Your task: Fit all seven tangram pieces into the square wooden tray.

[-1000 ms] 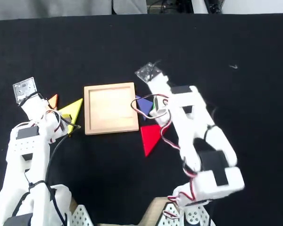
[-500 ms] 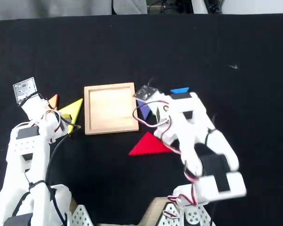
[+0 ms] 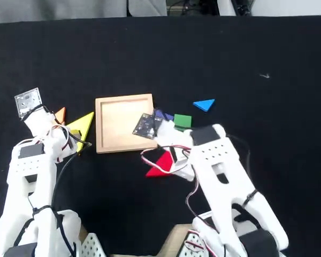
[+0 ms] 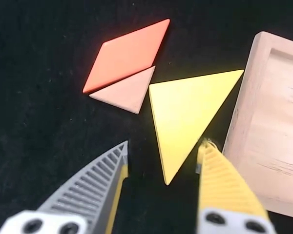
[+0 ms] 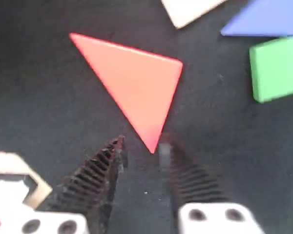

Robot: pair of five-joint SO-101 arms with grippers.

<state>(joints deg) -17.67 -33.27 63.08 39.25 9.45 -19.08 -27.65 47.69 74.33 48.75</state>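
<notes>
Your right gripper point(image 5: 141, 145) has pulled back to centre frame, and the red triangle point(image 3: 159, 165) has slid left, now below the tray point(image 3: 98, 126)'s lower-right corner. Jaws part-open astride its tip, gripping nothing. Left gripper point(image 4: 164, 146) unmoved, part-open. 0 of 7 placed.

Tray point(image 4: 263, 112): the left wrist view's edge is cutting it off. In the high view a board point(image 3: 145, 126) on the right arm point(image 3: 219, 166) is covering part of its right side.
Red triangle point(image 3: 158, 164): the right arm is hiding part of it in the high view.
Purple triangle point(image 5: 266, 23): running off the right wrist view at two edges.
Green square point(image 5: 277, 68): running off the same view's edge.
Orange piece point(image 3: 60, 114) and yellow triangle point(image 3: 83, 124): the left arm point(image 3: 37, 155) is overlapping both in the high view.
Right claw point(image 5: 141, 146): one finger point(image 5: 185, 170) is showing blurred.
</notes>
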